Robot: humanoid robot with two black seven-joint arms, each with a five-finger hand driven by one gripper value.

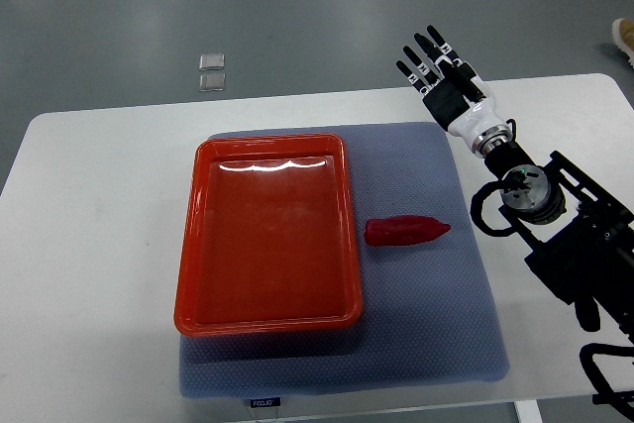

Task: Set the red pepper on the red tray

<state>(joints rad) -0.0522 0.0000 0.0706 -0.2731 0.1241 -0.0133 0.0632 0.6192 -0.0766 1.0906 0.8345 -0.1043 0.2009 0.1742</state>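
My right hand (439, 71) is up over the far edge of the white table (89, 205), fingers stretched out and holding nothing — well apart from the red pepper (405, 231). The pepper lies on the blue-grey mat (436, 334), just beside the right wall of the red tray (193, 245) — outside the tray.

Glossy plastic red tray (269, 324), shiny smooth red pepper (404, 231), textured matt cloth mat (436, 334).

Red pepper (406, 231) lies beside red tray (267, 235); right robot hand (442, 74) open.
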